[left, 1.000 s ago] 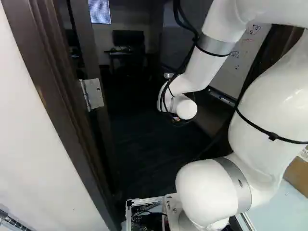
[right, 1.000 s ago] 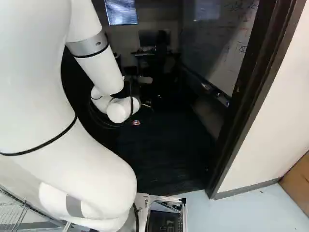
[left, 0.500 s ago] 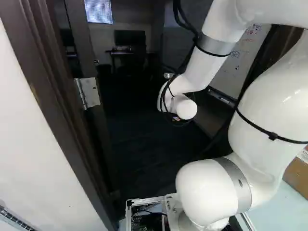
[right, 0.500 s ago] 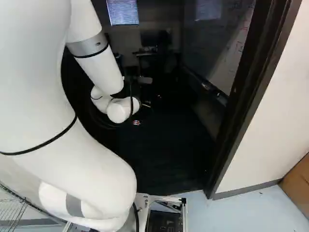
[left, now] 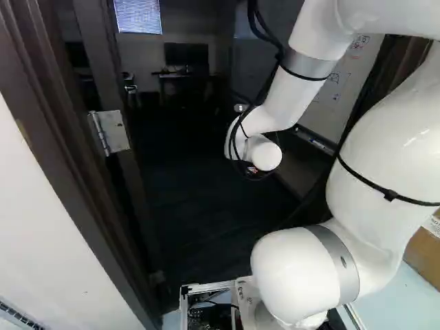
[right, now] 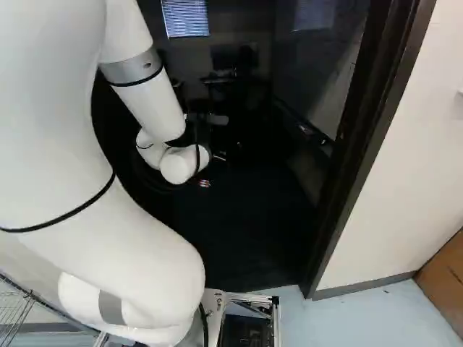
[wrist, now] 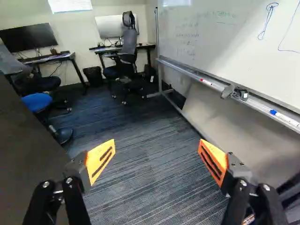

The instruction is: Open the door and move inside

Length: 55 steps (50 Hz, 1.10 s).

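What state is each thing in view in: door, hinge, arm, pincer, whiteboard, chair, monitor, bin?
Dark flat door: open.
Silver metal hinge: leaf exposed.
Jointed white arm: extended through the doorway.
Black two-fingered pincer with orange pads: open, nothing gripped.
Wide whiteboard: written on.
Black high-backed office chair: unoccupied.
Wide black monitor: screen dark.
Small black bin: upright.

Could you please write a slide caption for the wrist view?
Open hand above carpet, facing desks and a whiteboard.

Dark upright door [wrist: 23,150], open inward, silver hinge [left: 113,130] on its edge.
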Motion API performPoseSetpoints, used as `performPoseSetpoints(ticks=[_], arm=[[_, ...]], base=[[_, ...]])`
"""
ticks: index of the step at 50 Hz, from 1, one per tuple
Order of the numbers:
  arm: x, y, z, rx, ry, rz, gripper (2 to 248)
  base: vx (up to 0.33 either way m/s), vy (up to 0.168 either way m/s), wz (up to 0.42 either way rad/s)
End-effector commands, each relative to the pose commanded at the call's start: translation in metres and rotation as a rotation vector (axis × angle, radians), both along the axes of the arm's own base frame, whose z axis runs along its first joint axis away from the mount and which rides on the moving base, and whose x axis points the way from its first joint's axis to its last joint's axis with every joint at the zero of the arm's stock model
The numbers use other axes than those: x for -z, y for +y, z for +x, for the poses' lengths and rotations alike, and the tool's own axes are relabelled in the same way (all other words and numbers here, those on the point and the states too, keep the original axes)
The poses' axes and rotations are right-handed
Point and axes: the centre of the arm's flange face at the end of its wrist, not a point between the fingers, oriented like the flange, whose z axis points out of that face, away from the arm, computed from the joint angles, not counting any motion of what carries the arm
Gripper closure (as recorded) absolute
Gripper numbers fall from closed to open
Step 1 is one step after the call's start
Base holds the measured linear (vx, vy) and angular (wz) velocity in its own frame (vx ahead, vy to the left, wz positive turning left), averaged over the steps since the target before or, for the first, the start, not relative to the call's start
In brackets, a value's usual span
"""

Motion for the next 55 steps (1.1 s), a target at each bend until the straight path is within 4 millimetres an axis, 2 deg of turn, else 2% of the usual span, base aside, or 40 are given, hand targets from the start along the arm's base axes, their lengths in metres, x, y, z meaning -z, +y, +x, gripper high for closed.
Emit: performPoseSetpoints(ticks=[14, 55], arm=[[0.0, 0.0, 0.0, 0.0, 0.0, 0.0, 3], [0.0, 0.0, 0.0, 0.0, 0.0, 0.0, 3]], base=[[0.064, -0.047, 0.075], [0.133, 0.025, 0.132]])
